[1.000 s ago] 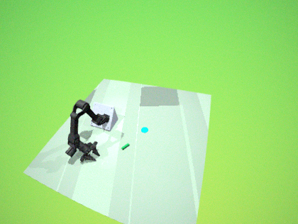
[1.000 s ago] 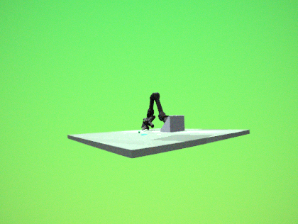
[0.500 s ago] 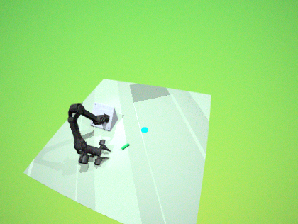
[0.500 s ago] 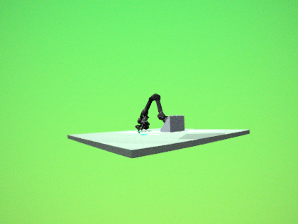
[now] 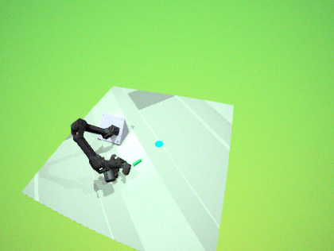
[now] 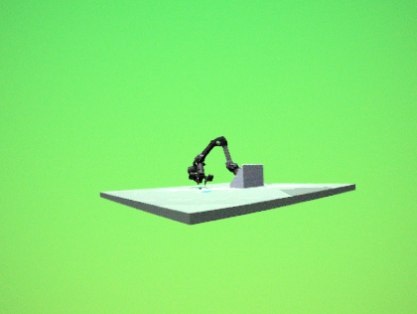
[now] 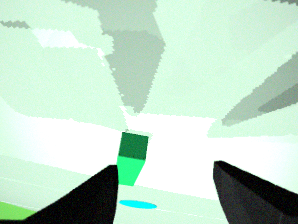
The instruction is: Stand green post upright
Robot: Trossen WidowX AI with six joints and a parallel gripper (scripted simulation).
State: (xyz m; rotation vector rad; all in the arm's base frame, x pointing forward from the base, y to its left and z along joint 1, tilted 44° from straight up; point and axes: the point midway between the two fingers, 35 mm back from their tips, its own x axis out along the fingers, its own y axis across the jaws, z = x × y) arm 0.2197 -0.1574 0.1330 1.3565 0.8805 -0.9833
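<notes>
The green post [image 5: 137,162] [image 6: 201,188] [image 7: 133,146] lies on its side on the pale table top. In the wrist view its dark end face is toward the camera. The cyan circle [image 5: 159,144] [image 6: 207,191] [image 7: 138,204] is a flat disc on the table, apart from the post and beyond its far end in the wrist view. My gripper [image 7: 165,171] is partly open and empty. In the wrist view the post shows near the left fingertip, not held. In the top view the gripper is low beside the post's near end; its fingertips are hard to make out there.
The lilac wedge-shaped block [image 5: 111,120] [image 6: 253,176] stands at the arm's base end, with the arm reaching out from its sloping face. The pale table [image 5: 187,159] [image 6: 164,201] has visible outer edges. Grey shadows and pale stripes cross its top.
</notes>
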